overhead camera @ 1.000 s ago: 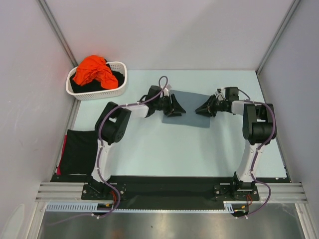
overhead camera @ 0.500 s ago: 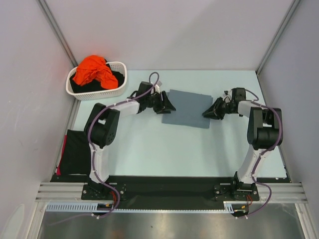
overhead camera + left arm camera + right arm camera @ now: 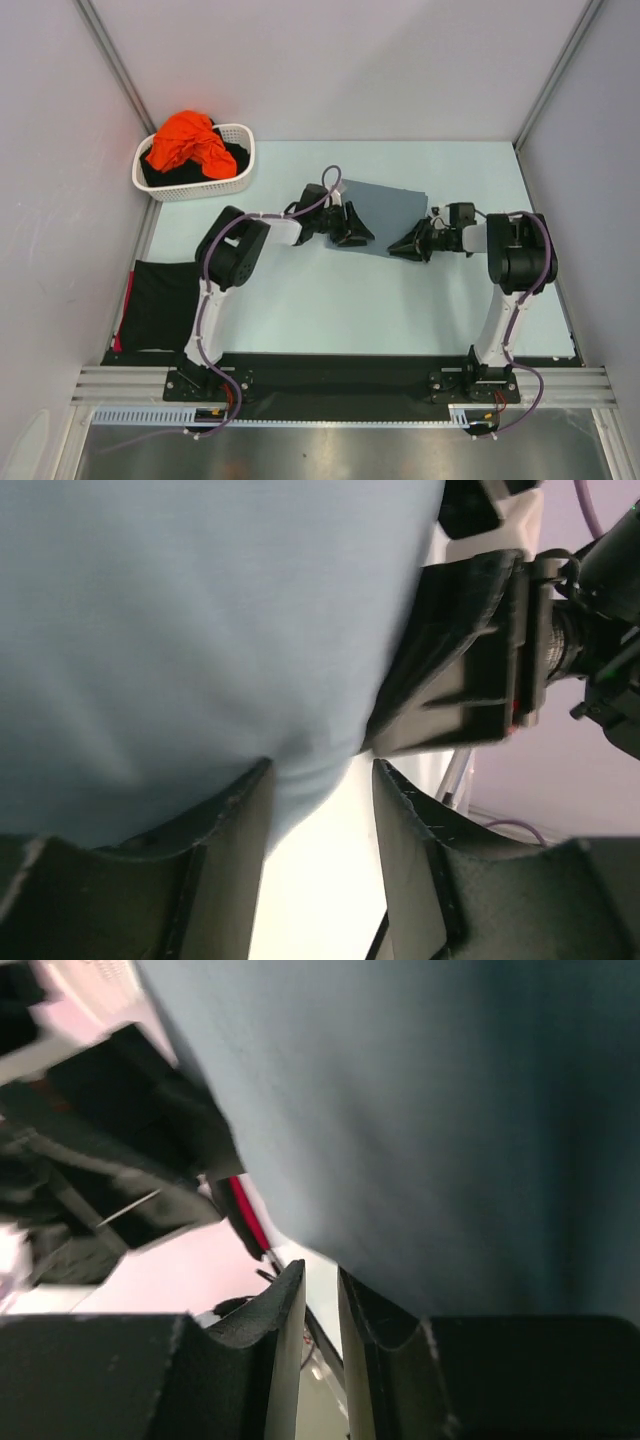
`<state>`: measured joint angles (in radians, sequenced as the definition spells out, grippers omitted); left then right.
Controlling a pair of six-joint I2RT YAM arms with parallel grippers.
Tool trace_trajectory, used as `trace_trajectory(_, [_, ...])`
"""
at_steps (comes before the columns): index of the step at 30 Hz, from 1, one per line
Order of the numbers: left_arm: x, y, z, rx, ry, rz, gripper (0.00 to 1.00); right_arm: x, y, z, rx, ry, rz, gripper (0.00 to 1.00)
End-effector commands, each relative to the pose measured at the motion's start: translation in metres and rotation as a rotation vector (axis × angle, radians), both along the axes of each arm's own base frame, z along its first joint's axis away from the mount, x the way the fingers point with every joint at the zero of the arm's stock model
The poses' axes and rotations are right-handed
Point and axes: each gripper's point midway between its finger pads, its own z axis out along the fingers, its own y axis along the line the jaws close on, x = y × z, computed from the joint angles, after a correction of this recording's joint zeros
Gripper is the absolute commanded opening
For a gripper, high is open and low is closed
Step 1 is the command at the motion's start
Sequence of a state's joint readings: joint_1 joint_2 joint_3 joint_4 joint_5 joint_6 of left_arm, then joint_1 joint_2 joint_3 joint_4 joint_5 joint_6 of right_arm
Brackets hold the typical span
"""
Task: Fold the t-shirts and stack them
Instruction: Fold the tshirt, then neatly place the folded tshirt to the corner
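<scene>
Left claw (image 3: 354, 234) and right claw (image 3: 401, 249) have swung back in to the near edge of the slate grey-blue t-shirt (image 3: 390, 205), which lies flat mid-tabletop (image 3: 330, 300). The left jaws gape around its hem and the right are barely parted. Neither is pinching; probably another fold is next.

No text, label, brand, number or sign can be read in any view. In the top view, the slate grey-blue t-shirt (image 3: 395, 205) at centre frame shows plain cloth. The white basket (image 3: 195, 190) at upper left shows only its slotted wall. Both wrist views are close and blurred, and nothing in them can be read as a marking.
</scene>
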<state>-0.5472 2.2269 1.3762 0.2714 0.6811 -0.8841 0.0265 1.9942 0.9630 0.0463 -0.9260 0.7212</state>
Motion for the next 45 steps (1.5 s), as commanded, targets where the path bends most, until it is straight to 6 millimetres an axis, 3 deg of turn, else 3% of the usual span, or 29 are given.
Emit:
trace_trajectory(1, [0.013, 0.012, -0.003, -0.024, -0.016, 0.032, 0.51, 0.004, -0.037, -0.016, 0.009, -0.009, -0.105, 0.26])
trace_trajectory(3, [0.011, 0.030, -0.013, 0.005, -0.007, 0.046, 0.50, -0.010, -0.051, -0.023, -0.003, 0.024, -0.128, 0.26])
trace_trajectory(4, [0.011, 0.039, -0.016, 0.016, 0.000, 0.055, 0.50, -0.009, -0.066, -0.019, -0.016, 0.016, -0.163, 0.26])
trace_trajectory(6, [0.004, 0.054, -0.015, 0.042, -0.018, 0.048, 0.51, -0.016, -0.076, -0.017, -0.034, 0.025, -0.176, 0.26])
trace_trajectory(8, [-0.002, 0.066, -0.015, 0.089, -0.037, 0.026, 0.51, -0.011, -0.086, 0.001, -0.038, -0.018, -0.197, 0.27])
trace_trajectory(11, [-0.008, 0.071, 0.011, 0.107, -0.096, -0.008, 0.52, 0.003, -0.090, 0.027, -0.067, -0.067, -0.196, 0.28])
trace_trajectory(13, [-0.007, 0.072, 0.033, 0.091, -0.130, -0.010, 0.54, 0.021, -0.092, 0.047, -0.051, -0.110, -0.214, 0.28])
trace_trajectory(17, [0.017, 0.065, 0.062, 0.028, -0.164, 0.024, 0.55, 0.058, -0.090, 0.070, -0.015, -0.160, -0.236, 0.31])
trace_trajectory(18, [0.024, 0.063, 0.066, 0.015, -0.168, 0.033, 0.55, 0.069, -0.089, 0.065, -0.007, -0.170, -0.233, 0.31])
trace_trajectory(19, [0.034, 0.062, 0.057, 0.008, -0.160, 0.044, 0.55, 0.085, -0.089, 0.076, 0.005, -0.190, -0.238, 0.32])
trace_trajectory(21, [0.058, 0.053, 0.072, -0.055, -0.186, 0.063, 0.55, 0.101, -0.084, 0.066, 0.031, -0.183, -0.238, 0.34])
trace_trajectory(22, [0.067, 0.052, 0.057, -0.068, -0.137, 0.083, 0.55, 0.110, -0.082, 0.067, 0.057, -0.164, -0.255, 0.37])
trace_trajectory(24, [0.093, 0.044, 0.070, -0.127, -0.179, 0.095, 0.55, 0.136, -0.081, 0.074, 0.094, -0.211, -0.260, 0.38])
trace_trajectory(25, [0.103, 0.043, 0.069, -0.146, -0.163, 0.114, 0.55, 0.143, -0.079, 0.055, 0.111, -0.173, -0.267, 0.39])
trace_trajectory(27, [0.129, 0.038, 0.056, -0.170, -0.154, 0.130, 0.55, 0.165, -0.080, 0.062, 0.155, -0.198, -0.288, 0.40])
trace_trajectory(28, [0.139, 0.038, 0.053, -0.192, -0.144, 0.147, 0.54, 0.170, -0.081, 0.045, 0.166, -0.170, -0.296, 0.41])
trace_trajectory(29, [0.152, 0.036, 0.047, -0.202, -0.149, 0.154, 0.54, 0.182, -0.083, 0.052, 0.183, -0.193, -0.309, 0.42])
trace_trajectory(32, [0.174, 0.040, 0.031, -0.201, -0.130, 0.181, 0.54, 0.193, -0.092, 0.034, 0.191, -0.163, -0.335, 0.42])
trace_trajectory(38, [0.194, 0.071, 0.034, -0.138, -0.120, 0.225, 0.54, 0.201, -0.132, 0.051, 0.124, -0.145, -0.384, 0.46])
trace_trajectory(39, [0.195, 0.077, 0.039, -0.118, -0.124, 0.228, 0.54, 0.202, -0.140, 0.054, 0.095, -0.139, -0.392, 0.47])
trace_trajectory(40, [0.197, 0.085, 0.058, -0.100, -0.181, 0.224, 0.54, 0.209, -0.148, 0.070, 0.035, -0.216, -0.363, 0.48])
trace_trajectory(41, [0.193, 0.090, 0.058, -0.064, -0.153, 0.227, 0.54, 0.199, -0.155, 0.065, -0.006, -0.129, -0.370, 0.48])
trace_trajectory(42, [0.190, 0.095, 0.067, -0.040, -0.164, 0.228, 0.54, 0.198, -0.157, 0.079, -0.048, -0.151, -0.355, 0.50])
trace_trajectory(43, [0.186, 0.100, 0.093, -0.017, -0.234, 0.214, 0.55, 0.204, -0.163, 0.103, -0.130, -0.260, -0.305, 0.52])
trace_trajectory(44, [0.180, 0.105, 0.098, 0.018, -0.237, 0.220, 0.54, 0.190, -0.164, 0.100, -0.187, -0.180, -0.300, 0.53])
trace_trajectory(45, [0.170, 0.110, 0.101, 0.055, -0.221, 0.216, 0.55, 0.187, -0.158, 0.119, -0.237, -0.220, -0.271, 0.54])
